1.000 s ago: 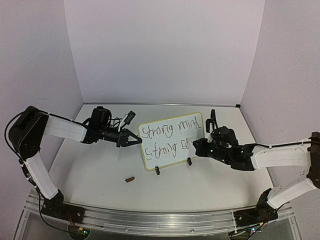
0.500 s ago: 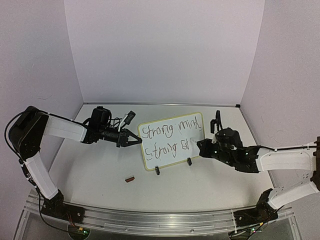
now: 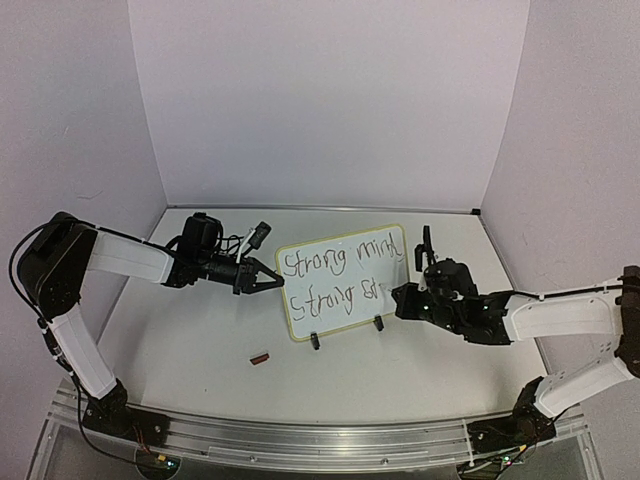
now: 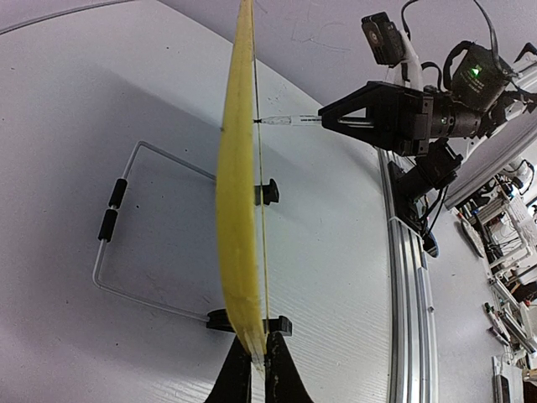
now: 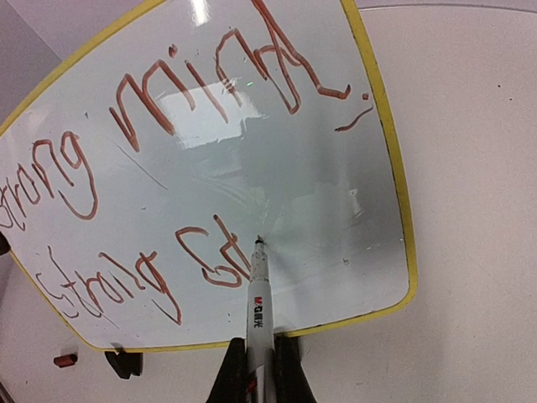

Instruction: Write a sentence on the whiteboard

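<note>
Whiteboard (image 3: 340, 300): upright on wire stand (image 4: 134, 218), centre of surface (image 3: 200, 340); position unchanged.
Sentence (image 3: 335, 262): reddish-brown; top line "Strong mind", lower line "Strong St", unfinished. The last letter shows a little more stroke than a second ago.
Left claw (image 3: 278, 281): clenched on the whiteboard's left edge, pinching the yellow frame; arm unmoved.
Right claw (image 3: 397, 297): clenched on marker (image 5: 258, 302), whose tip touches the whiteboard just right of "St". Half a second ago the arm stood slightly farther right; it is now back near its place of a second ago.
Cap (image 3: 261, 357): on the surface, near-left of the whiteboard; unmoved.
</note>
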Available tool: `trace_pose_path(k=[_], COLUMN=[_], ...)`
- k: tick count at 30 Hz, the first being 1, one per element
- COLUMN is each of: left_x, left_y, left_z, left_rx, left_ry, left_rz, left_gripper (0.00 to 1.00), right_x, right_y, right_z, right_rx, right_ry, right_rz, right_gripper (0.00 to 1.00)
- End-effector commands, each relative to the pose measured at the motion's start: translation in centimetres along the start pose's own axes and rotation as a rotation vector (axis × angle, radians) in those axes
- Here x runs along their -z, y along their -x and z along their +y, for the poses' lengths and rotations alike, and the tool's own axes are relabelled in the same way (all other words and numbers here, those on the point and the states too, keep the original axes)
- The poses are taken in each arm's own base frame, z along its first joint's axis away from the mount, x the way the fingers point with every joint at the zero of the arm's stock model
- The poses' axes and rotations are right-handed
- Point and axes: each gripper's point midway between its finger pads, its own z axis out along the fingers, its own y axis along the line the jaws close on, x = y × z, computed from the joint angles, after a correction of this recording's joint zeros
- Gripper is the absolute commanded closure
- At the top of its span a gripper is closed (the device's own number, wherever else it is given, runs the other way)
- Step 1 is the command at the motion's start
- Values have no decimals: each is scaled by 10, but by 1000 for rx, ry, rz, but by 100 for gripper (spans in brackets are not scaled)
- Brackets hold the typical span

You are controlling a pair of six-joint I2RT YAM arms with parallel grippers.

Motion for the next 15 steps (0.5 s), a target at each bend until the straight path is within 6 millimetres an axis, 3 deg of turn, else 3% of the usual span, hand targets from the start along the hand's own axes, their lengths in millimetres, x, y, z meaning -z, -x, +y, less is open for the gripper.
trace_pose_path(k=[1, 9, 15], left_x=[-1, -1, -2], left_y=[-11, -11, -11], left_z=[1, 1, 1], left_rx=[-12, -11, -11], left_ry=[21, 21, 21], left_rz=[31, 32, 32], left_gripper=[100, 100, 100], right_x=[-2, 3, 3], right_y=[-1, -18, -6], right_z=[-4, -18, -15], right_rx=[-24, -58, -37], right_ry=[-12, -31, -46], right_rz=[-1, 25, -6], right_gripper=[100, 100, 100])
